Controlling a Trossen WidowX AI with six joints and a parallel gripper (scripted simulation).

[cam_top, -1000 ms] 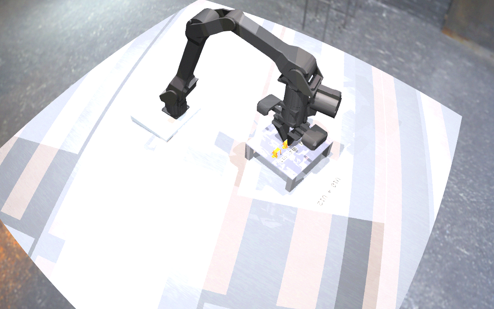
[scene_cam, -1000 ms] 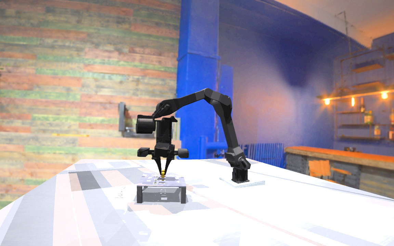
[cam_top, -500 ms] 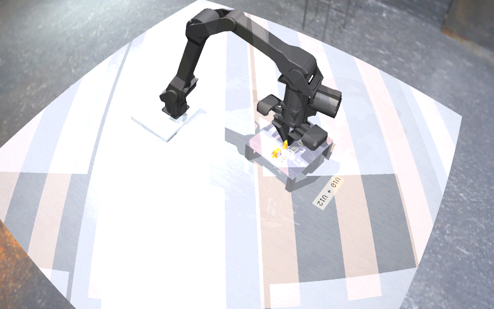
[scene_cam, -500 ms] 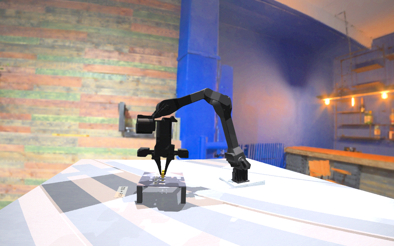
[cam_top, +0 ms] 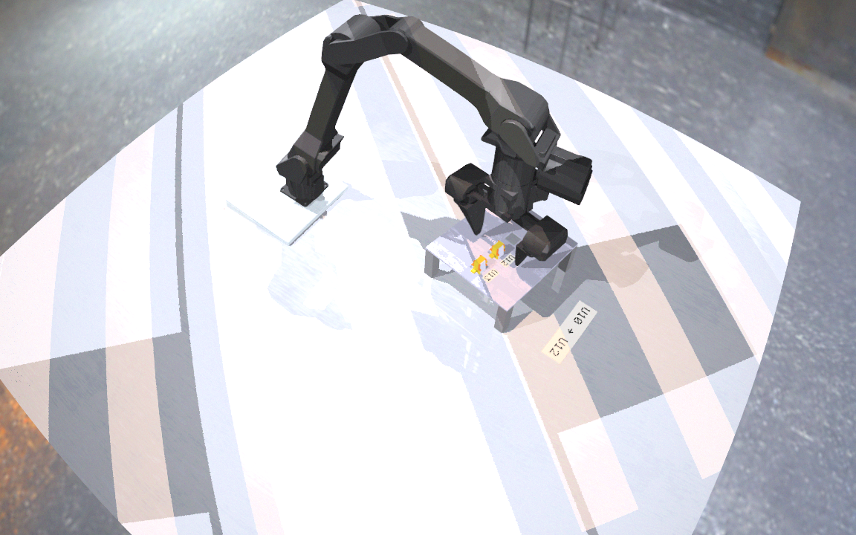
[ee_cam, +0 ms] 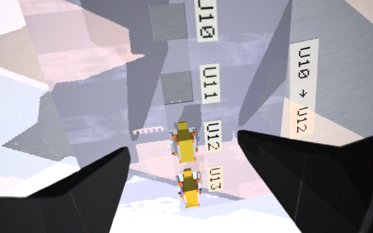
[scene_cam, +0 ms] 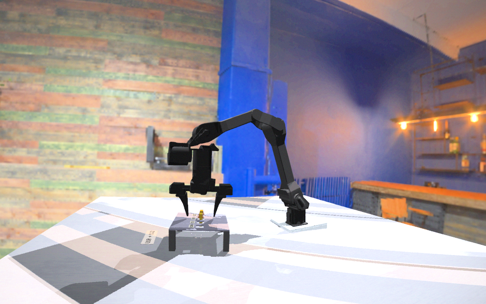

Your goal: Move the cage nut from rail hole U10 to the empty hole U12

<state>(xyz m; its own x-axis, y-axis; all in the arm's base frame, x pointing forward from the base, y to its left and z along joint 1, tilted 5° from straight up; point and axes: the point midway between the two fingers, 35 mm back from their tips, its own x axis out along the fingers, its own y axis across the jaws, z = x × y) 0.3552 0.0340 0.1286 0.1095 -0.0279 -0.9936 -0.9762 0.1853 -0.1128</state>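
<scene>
My gripper is open, with one fingertip well off each side of the nut and touching neither nut. The yellow cage nut sits beside the U12 label, at hole U12, and looks upright and about in line with the row. The other yellow nut stands at U13, close beside it. Hole U10 and hole U11 in the rail plate are empty. The spring wings under the plate are hidden, so their state cannot be told.
The rail plate stands on short legs. A label card reading U10 to U12 lies on the table beside it. The arm's white base plate is farther off.
</scene>
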